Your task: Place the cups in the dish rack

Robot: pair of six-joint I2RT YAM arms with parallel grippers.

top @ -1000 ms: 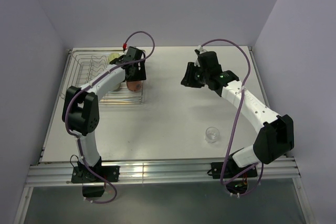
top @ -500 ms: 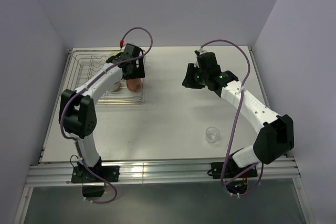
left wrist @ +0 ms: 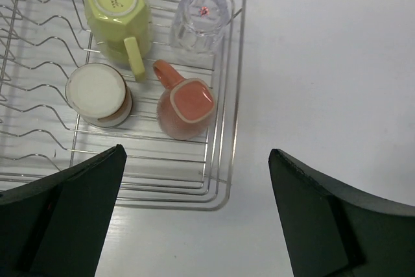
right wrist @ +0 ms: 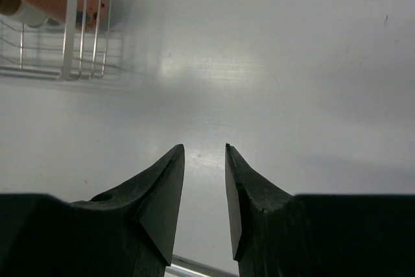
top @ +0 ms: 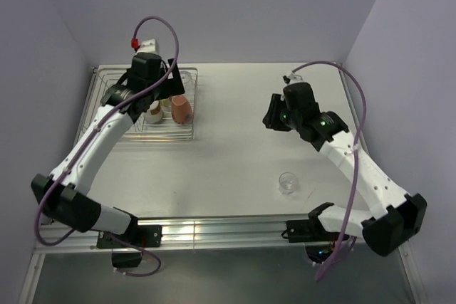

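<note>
A lab test cell: a bare white desk [top: 235,154] boxed in by plain lavender walls [top: 235,5], with an aluminium rail [top: 221,231] along the bottom of the frame.
</note>
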